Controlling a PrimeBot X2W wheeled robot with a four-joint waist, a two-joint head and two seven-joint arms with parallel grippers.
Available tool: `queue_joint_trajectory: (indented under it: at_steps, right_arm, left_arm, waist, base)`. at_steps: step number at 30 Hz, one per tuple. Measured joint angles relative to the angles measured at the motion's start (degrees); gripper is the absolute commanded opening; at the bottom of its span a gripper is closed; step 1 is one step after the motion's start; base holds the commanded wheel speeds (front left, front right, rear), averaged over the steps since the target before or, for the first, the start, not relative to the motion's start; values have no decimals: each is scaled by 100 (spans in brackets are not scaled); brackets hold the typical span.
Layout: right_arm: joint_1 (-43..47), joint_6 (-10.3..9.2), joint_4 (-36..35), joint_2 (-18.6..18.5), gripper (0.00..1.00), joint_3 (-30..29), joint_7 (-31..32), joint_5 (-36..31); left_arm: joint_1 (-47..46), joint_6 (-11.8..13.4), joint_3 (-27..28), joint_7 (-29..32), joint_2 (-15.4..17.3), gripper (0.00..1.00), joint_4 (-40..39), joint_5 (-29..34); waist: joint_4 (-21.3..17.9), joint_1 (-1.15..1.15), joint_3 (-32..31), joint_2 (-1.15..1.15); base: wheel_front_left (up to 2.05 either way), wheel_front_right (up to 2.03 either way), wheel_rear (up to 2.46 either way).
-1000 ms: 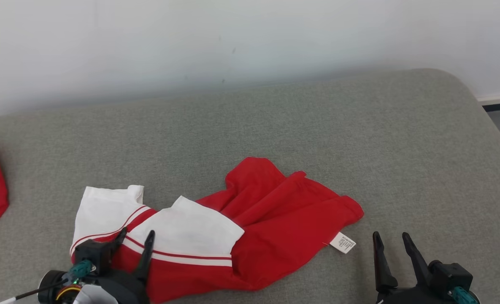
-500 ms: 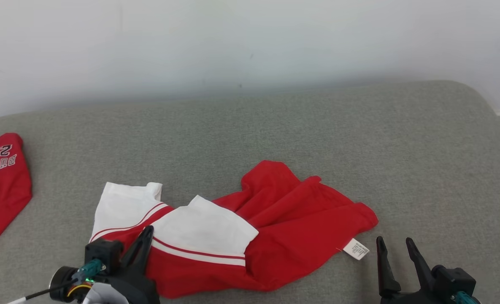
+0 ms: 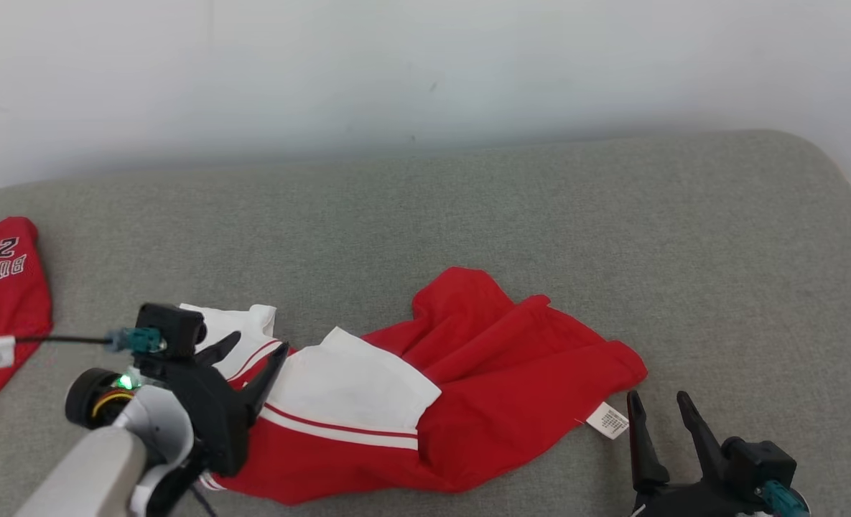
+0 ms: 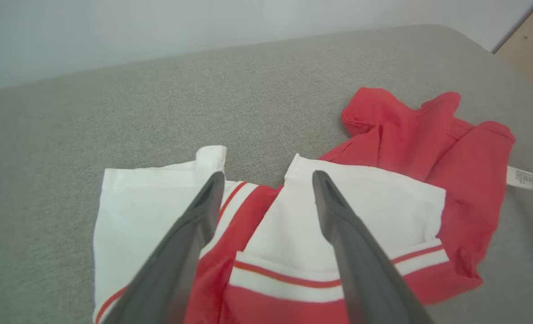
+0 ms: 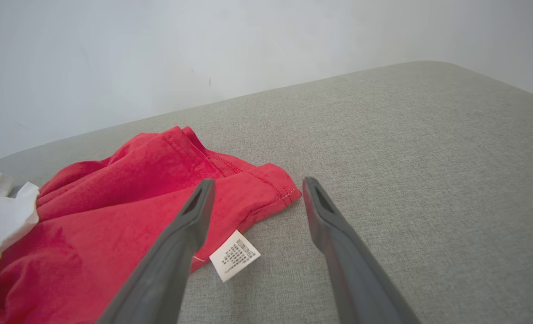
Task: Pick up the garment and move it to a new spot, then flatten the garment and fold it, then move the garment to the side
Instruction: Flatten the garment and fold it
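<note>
My left gripper, spread, hangs over the white left end of the garment, which lies crumpled on the cushion, long axis left to right. My right gripper, also spread, sits just past the tag at its red end.

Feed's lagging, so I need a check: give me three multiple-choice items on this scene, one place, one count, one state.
1. The garment's white tag lies: A) beside the right gripper; B) by the wall; C) hidden.
2. Red garments on the grey surface: A) one; B) two; C) three.
3. The left gripper is: A) shut on fabric; B) open; C) shut on tag.
Key: 1 A, just left of its fingers; 2 B, a lettered jersey lies far left too; 3 B, fingers spread over white panels.
</note>
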Motion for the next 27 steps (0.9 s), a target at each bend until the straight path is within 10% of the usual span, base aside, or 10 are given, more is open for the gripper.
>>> queue_joint_trajectory:
  at_steps: [5,16,18,21,27]
  right_arm:
    - [-38,0,37,2,100,98,0,126]
    - [-43,0,57,-1,100,51,-1,189]
    - [-44,0,42,0,100,41,0,185]
    - [-49,0,15,0,100,36,-1,170]
    - [-34,0,11,1,100,-13,-1,172]
  left_arm:
    - [-90,-11,-243,1034,588,100,-288,-736]
    - [147,46,-378,1402,694,100,-236,-978]
    - [152,63,-394,1411,683,84,-215,-980]
    - [151,63,-398,1330,668,0,-191,-973]
    - [127,41,-400,1040,639,0,-248,-948]
  waist:
    - [-125,0,55,0]
    - [-274,0,75,0]
    - [-267,0,75,0]
    - [-253,0,73,0]
    - [-176,0,32,0]
  base:
    - [0,0,0]
    - [0,0,0]
    - [0,0,0]
    - [0,0,0]
    - [0,0,0]
